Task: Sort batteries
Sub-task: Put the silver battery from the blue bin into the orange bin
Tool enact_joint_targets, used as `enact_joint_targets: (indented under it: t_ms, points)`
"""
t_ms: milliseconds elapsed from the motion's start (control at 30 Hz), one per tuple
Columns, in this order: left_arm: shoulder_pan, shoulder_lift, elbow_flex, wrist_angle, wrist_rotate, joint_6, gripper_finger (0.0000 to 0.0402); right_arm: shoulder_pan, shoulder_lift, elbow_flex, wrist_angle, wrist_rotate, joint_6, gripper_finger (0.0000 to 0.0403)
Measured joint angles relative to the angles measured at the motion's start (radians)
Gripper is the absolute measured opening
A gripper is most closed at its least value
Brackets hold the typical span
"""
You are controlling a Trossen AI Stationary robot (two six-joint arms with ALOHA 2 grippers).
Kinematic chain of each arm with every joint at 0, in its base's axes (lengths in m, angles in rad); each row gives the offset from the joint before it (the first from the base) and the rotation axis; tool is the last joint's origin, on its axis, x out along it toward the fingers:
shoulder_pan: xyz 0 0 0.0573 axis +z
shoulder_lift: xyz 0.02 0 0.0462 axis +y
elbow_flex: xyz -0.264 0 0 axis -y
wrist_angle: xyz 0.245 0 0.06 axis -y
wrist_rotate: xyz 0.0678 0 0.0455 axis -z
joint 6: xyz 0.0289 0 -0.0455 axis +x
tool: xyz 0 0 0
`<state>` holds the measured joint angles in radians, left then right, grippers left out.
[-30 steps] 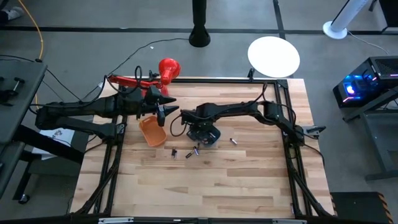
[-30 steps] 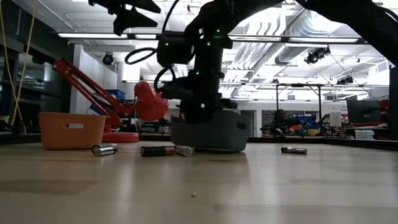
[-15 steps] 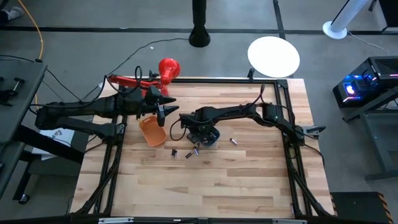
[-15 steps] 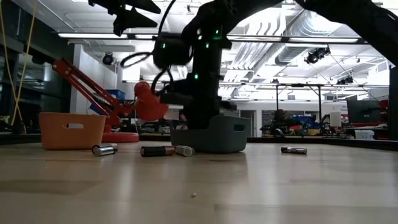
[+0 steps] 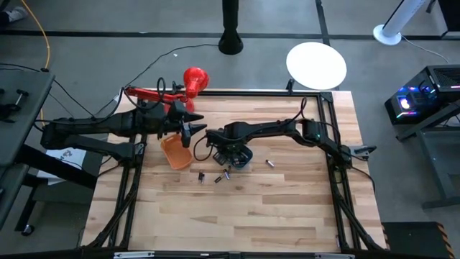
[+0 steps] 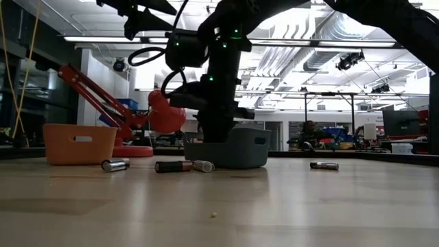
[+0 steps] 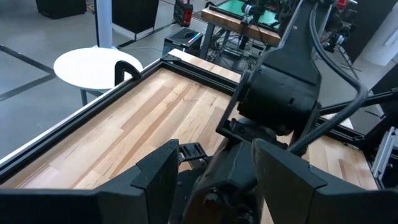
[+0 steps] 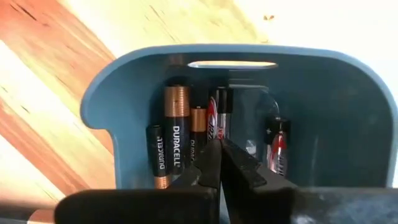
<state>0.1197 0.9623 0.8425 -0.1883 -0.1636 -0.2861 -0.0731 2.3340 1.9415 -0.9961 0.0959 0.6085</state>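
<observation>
Several batteries (image 8: 176, 124) lie inside the teal bin (image 8: 124, 81), near the table's middle (image 5: 241, 158). My right gripper (image 8: 219, 155) points down into this bin with its fingers shut and nothing between them. More batteries lie loose on the wood: three (image 5: 218, 178) in front of the bin and one (image 5: 270, 163) to its right. The orange bin (image 5: 176, 152) rests on the table to the left. My left gripper (image 5: 188, 129) hangs open above the orange bin's far rim, high over the table (image 6: 140, 17).
A red desk lamp (image 5: 188, 80) lies along the table's far left edge. Black frame rails (image 5: 323, 108) border the table. Bare wood stretches toward the near edge (image 5: 237, 223). The loose batteries show in the low view in a row (image 6: 173, 165), with one apart (image 6: 324, 165).
My right gripper has shut over the teal bin, and has edged a little toward the table's left. The batteries on the table and the orange bin lie as before.
</observation>
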Motion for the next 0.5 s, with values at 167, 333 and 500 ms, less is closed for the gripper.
enact_joint_targets:
  t_ms: [167, 333, 500]
  points:
    - [-0.006, 0.000, 0.000, -0.001, 0.000, 0.000, 0.0193, 0.001, 0.000, 0.000, 0.034, 0.005, 0.001, 0.0014]
    - [-0.006, 0.000, 0.000, -0.002, 0.000, -0.001, 0.0193, 0.002, 0.002, 0.000, 0.051, -0.003, 0.000, 0.0060]
    - [-0.006, 0.000, 0.000, -0.003, 0.000, 0.000, 0.0193, 0.008, 0.002, 0.000, 0.046, 0.006, -0.006, 0.0118]
